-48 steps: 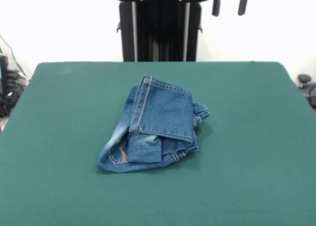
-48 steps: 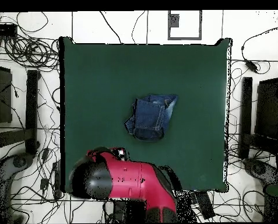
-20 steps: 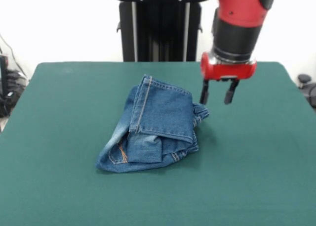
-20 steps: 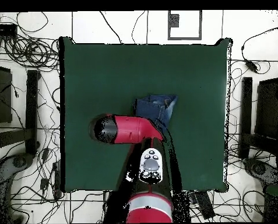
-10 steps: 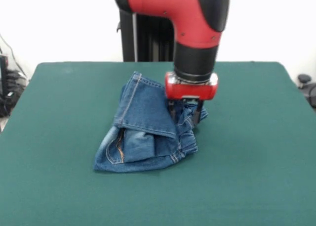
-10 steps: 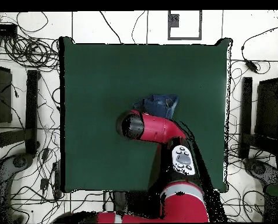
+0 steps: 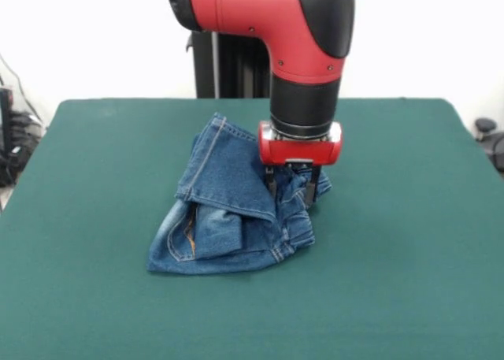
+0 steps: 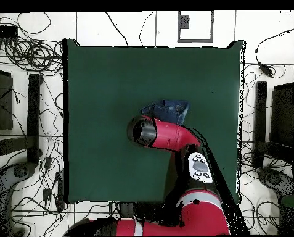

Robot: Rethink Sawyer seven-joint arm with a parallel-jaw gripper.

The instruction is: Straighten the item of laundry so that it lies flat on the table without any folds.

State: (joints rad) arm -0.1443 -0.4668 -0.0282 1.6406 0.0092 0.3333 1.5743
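Observation:
The small blue denim jeans (image 7: 228,210) lie crumpled and folded over near the middle of the dark green table (image 7: 409,257). My gripper (image 7: 291,194) reaches straight down onto their right side. Its two fingers are open at the denim. The left part of the jeans, with the pocket and orange stitching, rests on the table. In the overhead view the red arm (image 8: 164,136) covers the gripper and much of the jeans (image 8: 171,111); only their far edge shows on the table (image 8: 106,80).
The black pedestal (image 7: 228,68) stands behind the table's far edge. Many cables (image 8: 32,55) and dark equipment lie on the floor around the table. Green tabletop surrounds the jeans on all sides.
The arm came down from its drawn-back place onto the jeans. In the last half second the gripper moved slightly down and to the left.

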